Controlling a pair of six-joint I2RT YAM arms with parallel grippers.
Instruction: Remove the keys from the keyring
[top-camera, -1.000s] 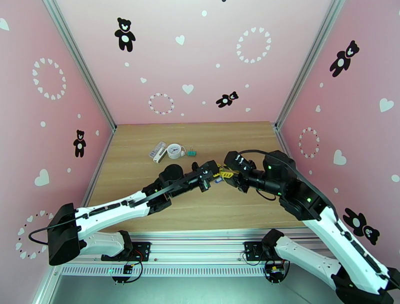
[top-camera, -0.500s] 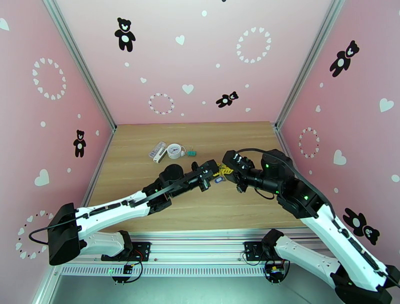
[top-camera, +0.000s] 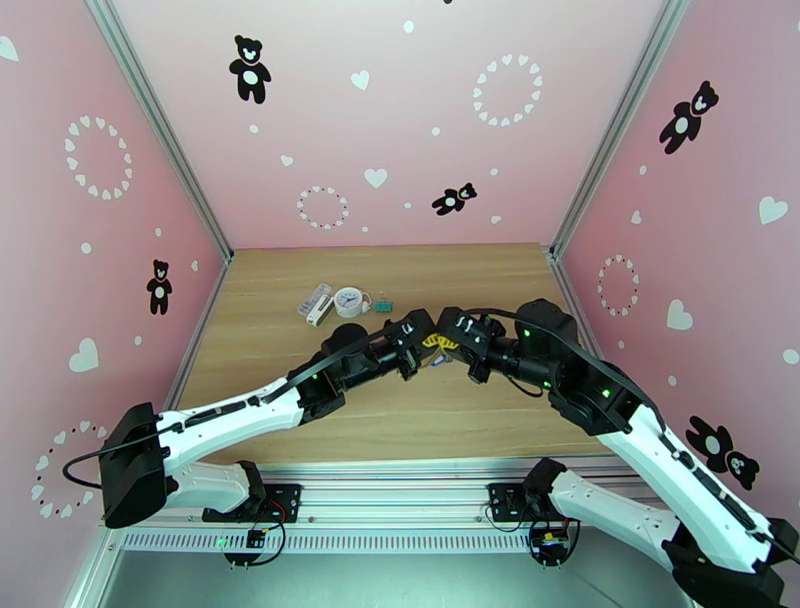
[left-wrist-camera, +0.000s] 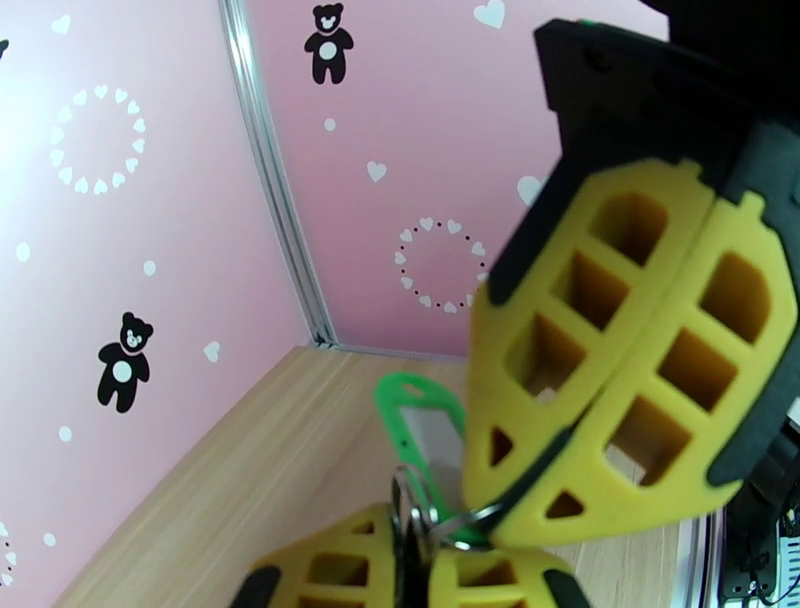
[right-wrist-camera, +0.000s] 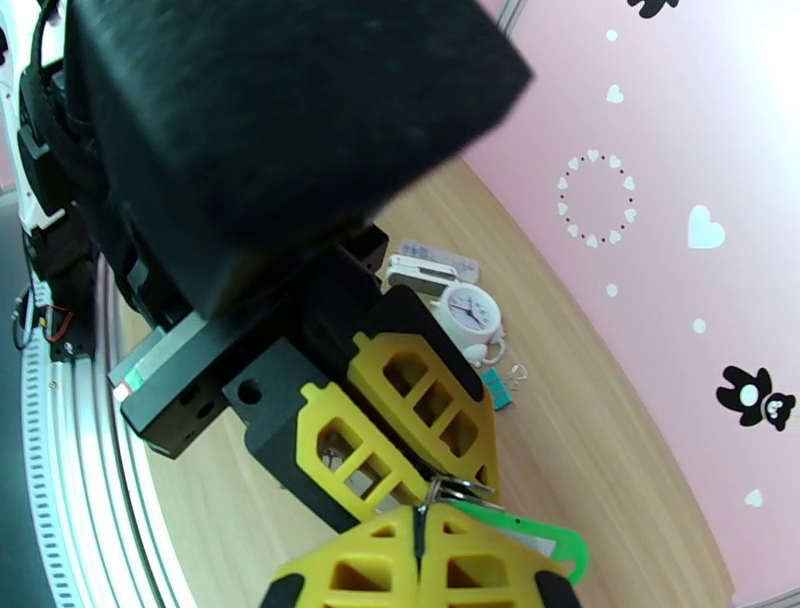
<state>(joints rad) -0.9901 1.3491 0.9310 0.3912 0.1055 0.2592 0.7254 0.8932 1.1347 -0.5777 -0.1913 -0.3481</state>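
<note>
A: The left gripper (left-wrist-camera: 412, 548) is pinched shut on a small metal ring of the keyring (right-wrist-camera: 455, 489). The right gripper (left-wrist-camera: 497, 518) is pinched shut on the metal right next to it, tip to tip with the left one.

B: Where is that?

A: Held up between the two arms, over the middle of the table (top-camera: 450, 420). The green key (left-wrist-camera: 420, 420) hangs at the ring, just behind the fingers.

B: Which step is it?

A: It looks like the start of working the green key off. Next the ring must open a crack so the key can slide round and out. That calls for small, slow moves.

B: How many things are there?

A: Two grippers and one green key to count. On the far side of the table stand one white clock (top-camera: 349, 300) and one teal clip (top-camera: 383, 302).
</note>
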